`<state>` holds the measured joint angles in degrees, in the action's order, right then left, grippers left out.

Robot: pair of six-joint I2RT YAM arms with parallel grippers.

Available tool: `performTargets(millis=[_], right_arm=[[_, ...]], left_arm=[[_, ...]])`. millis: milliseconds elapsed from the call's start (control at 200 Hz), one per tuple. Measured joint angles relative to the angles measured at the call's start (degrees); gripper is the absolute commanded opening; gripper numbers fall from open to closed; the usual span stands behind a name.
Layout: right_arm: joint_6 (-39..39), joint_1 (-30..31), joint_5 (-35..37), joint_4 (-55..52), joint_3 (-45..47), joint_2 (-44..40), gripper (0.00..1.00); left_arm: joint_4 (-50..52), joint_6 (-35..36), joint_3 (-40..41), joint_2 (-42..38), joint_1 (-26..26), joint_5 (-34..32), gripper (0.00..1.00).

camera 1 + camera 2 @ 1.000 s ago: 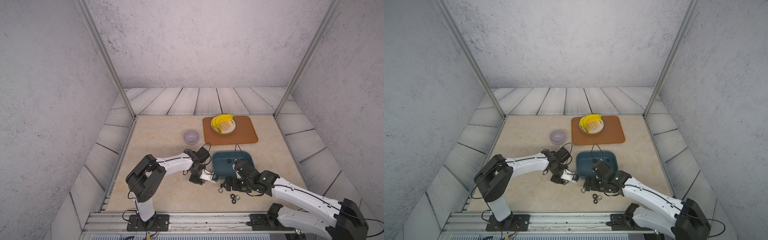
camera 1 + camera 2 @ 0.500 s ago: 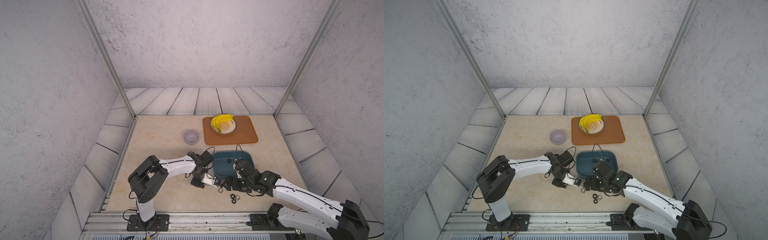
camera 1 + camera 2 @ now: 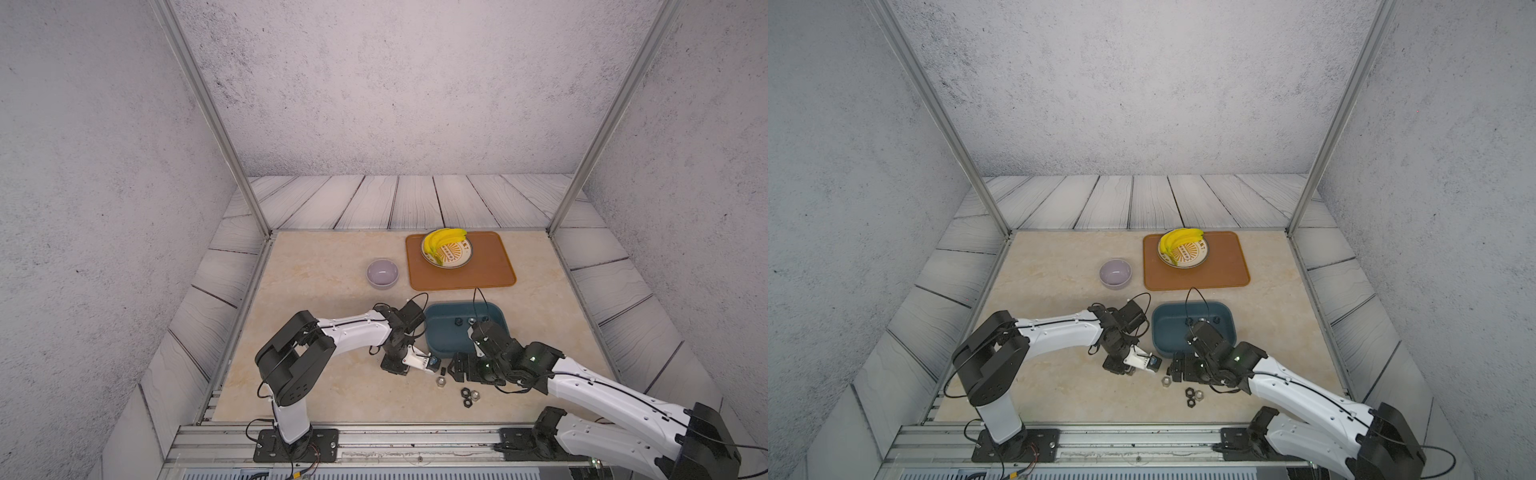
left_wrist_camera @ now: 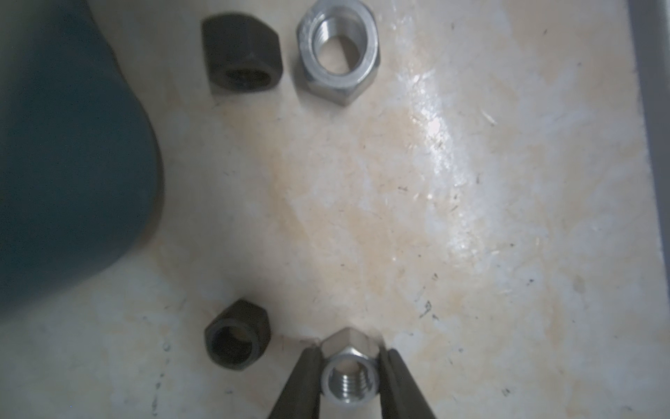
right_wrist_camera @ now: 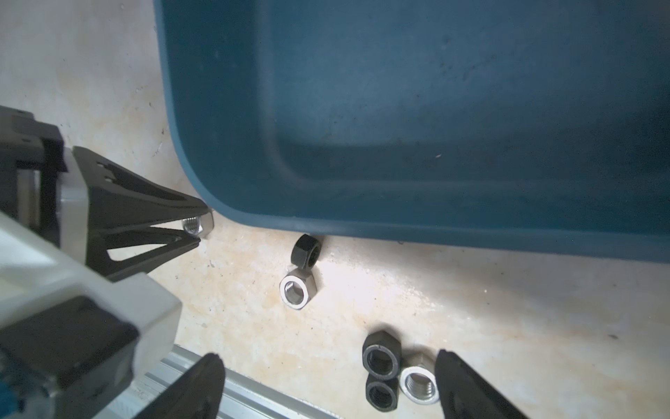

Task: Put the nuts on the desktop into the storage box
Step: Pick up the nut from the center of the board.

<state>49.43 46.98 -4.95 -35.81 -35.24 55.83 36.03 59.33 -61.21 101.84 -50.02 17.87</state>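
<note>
The left gripper (image 4: 350,352) pinches a silver nut (image 4: 350,381) on the desktop (image 4: 435,181); the right gripper (image 5: 330,358) gapes wide, holding nothing.

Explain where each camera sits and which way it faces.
Top views: above the arms' bases, looking down across the table; both arms show, left gripper and right gripper.
Left wrist: on the left arm, looking down at a silver nut pinched between its gripper's tips.
Right wrist: on the right arm, facing the blue box and loose nuts; its open gripper's tips show.
Shared: both wrist views show that nut and the box.
</note>
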Motion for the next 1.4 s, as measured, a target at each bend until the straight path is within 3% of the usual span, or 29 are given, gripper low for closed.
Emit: performTargets(millis=[225, 430, 821, 1136, 1401], right_arm=[[-5.0, 0.0, 3.0, -1.2, -2.9, -4.4, 0.99], [-14.5, 0.0, 3.5, 0.2, -5.4, -9.4, 0.99], [-37.6, 0.2, -3.4, 12.7, -5.5, -15.6, 0.99], [-54.7, 1.0, -11.3, 22.8, -9.1, -10.1, 0.99], [-63.2, 5.2, -10.0, 37.7, -9.1, -6.9, 0.98]], left_arm=[[3.4, -3.1, -1.0, -2.6, 5.7, 7.5, 0.18], [8.4, -6.3, -5.0, -5.9, 11.0, 17.9, 0.18], [14.6, -15.2, -9.3, -15.6, 16.6, 34.9, 0.19], [10.1, -32.9, -8.8, -24.9, 24.4, 50.3, 0.19], [1.4, -48.1, -4.9, -25.7, 29.3, 60.7, 0.19]])
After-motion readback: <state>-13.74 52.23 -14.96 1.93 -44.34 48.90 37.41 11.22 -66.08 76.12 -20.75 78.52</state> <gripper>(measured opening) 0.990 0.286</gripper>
